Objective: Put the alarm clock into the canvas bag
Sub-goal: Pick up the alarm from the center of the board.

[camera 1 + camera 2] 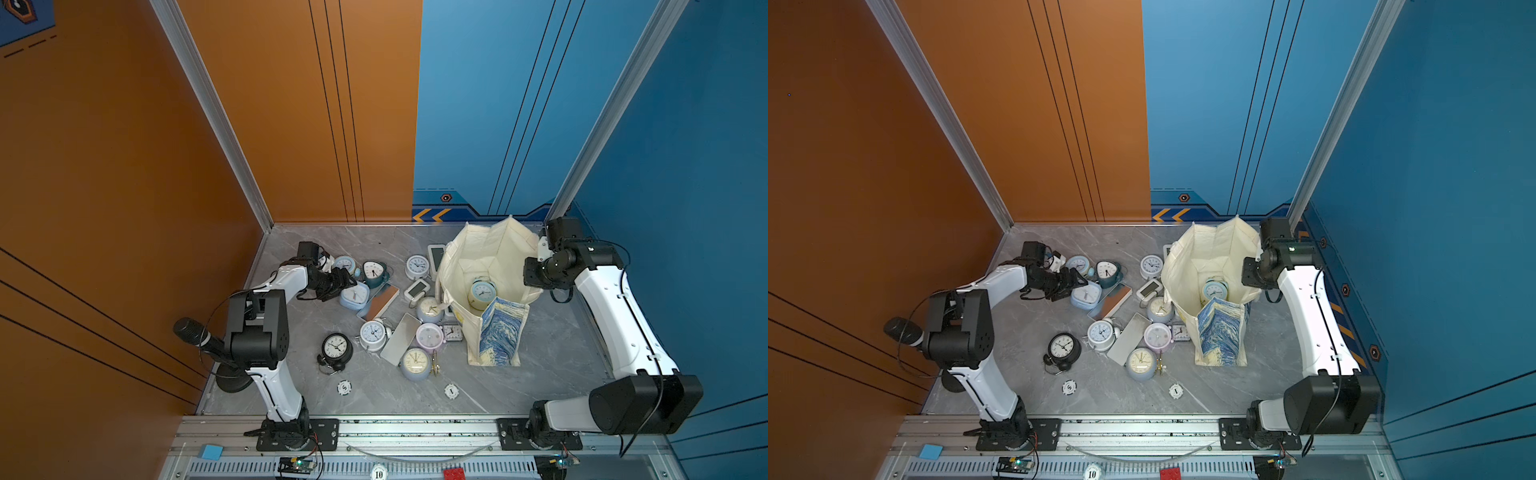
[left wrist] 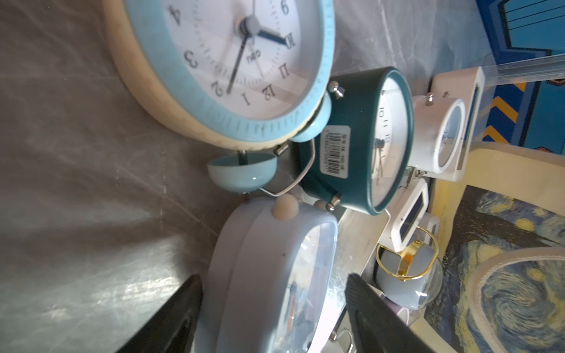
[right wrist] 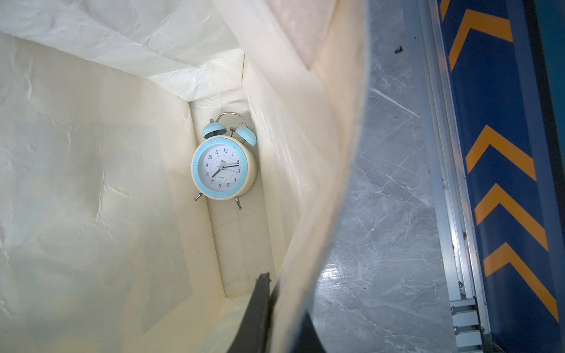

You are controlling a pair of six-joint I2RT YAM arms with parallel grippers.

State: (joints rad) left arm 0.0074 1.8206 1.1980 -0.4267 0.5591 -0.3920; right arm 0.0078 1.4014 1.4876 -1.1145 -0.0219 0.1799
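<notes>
Left pincer [image 2: 273, 281] straddles the pale blue alarm clock [image 1: 354, 296], one finger each side, a sliver of gap on the face side. So it is not clenched yet and nothing is lifted. That clock sits on the grey surface [image 1: 557, 340], well apart from the canvas bag [image 1: 478, 249]. Right pincer [image 3: 282, 308] is clenched on the bag's rim and holds the mouth up. One twin-bell clock [image 3: 224, 167] already lies at the bottom.

Risks, as I judge them:
- The clock's shell is rounded and glossy, so an off-centre squeeze could squirt it out or tip it.
- It is packed tight. The teal clock [image 1: 374, 272] and the light-blue belled clock [image 1: 344, 264] sit just beside it, and a brown flat slab [image 1: 378, 301] touches it. A lift could drag or topple them.
- The bag is pinched at one spot only and its near side is folded over, so the mouth could sag.

The way across passes over the white round clock [image 1: 417, 266] and the small digital one [image 1: 417, 289].
</notes>
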